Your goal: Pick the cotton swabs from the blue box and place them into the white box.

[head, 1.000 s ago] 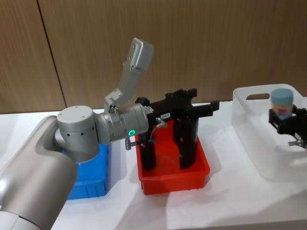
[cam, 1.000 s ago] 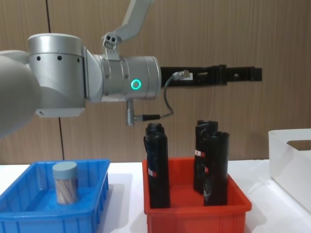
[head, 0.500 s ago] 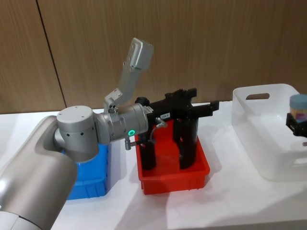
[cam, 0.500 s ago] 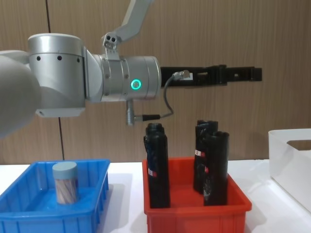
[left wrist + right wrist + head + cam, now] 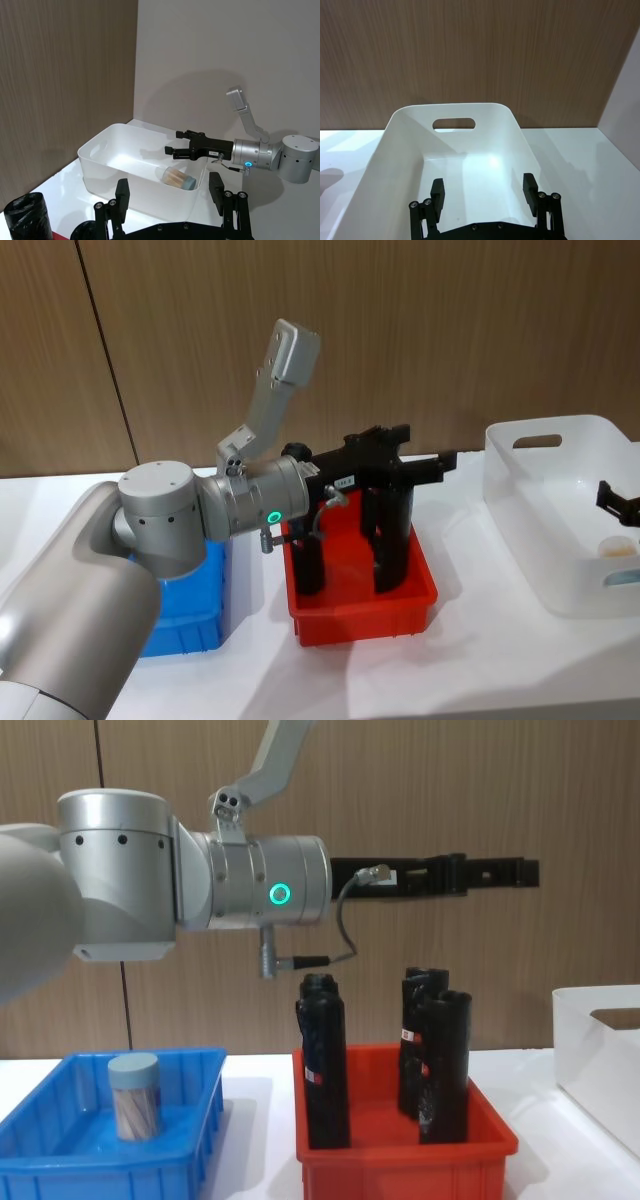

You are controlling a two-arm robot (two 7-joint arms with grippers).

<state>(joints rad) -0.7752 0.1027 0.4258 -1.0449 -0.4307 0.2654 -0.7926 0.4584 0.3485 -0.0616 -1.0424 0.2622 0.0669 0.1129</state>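
Observation:
One jar of cotton swabs (image 5: 181, 179) lies on its side inside the white box (image 5: 100, 145), also visible as a jar (image 5: 617, 548) at the head view's right edge. My right gripper (image 5: 175, 142) hovers open just above it, with nothing between its fingers (image 5: 438, 189). Another jar of cotton swabs (image 5: 134, 1095) stands upright in the blue box (image 5: 60, 1160) on the left. My left gripper (image 5: 500, 873) is held high over the red bin, open and empty.
A red bin (image 5: 360, 618) with three tall black tubes (image 5: 325, 1060) stands between the blue box (image 5: 185, 630) and the white box (image 5: 540, 430). My left arm's large elbow (image 5: 160, 515) hangs over the blue box. A wooden wall closes off the back.
My right gripper carried the jar rightward over the white box and let it go; the jar now lies in the box. The left arm has not moved.

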